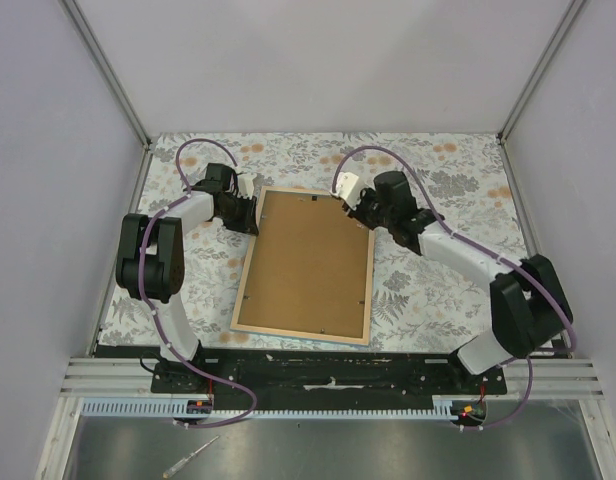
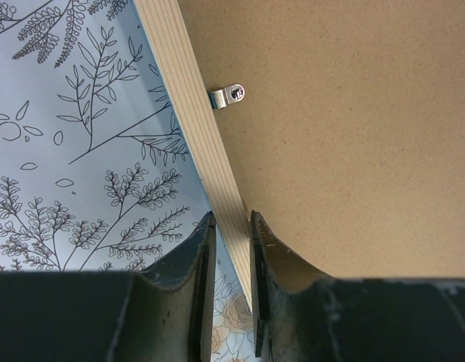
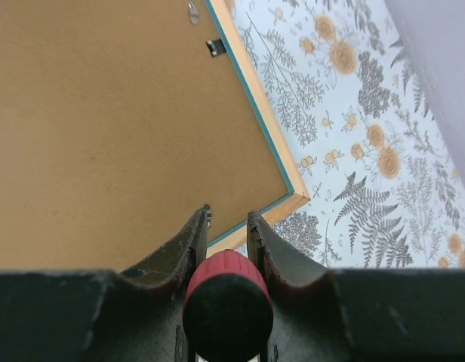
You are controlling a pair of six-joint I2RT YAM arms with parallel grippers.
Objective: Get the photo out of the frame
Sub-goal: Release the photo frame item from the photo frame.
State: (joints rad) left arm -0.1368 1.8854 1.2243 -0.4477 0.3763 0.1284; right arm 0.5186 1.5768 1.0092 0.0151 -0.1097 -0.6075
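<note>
The frame (image 1: 300, 333) lies face down on the floral cover, its light wood back up and a blue edge showing (image 3: 255, 113). Inside it, only the plain brown backing board shows; the photo is hidden. My left gripper (image 1: 250, 212) is at the frame's far left corner, its tips (image 2: 232, 219) pinching the wooden rail (image 2: 195, 121). My right gripper (image 1: 353, 210) hangs over the far right corner (image 3: 227, 215), shut on a red-handled screwdriver (image 3: 226, 298) whose tip is hidden.
Small metal turn clips (image 2: 226, 96) (image 3: 215, 47) sit on the brown back beside the rail. The floral table cover (image 1: 428, 290) surrounds the frame. Grey walls close in on three sides. A loose tool (image 1: 188, 458) lies on the lower shelf in front of the arm bases.
</note>
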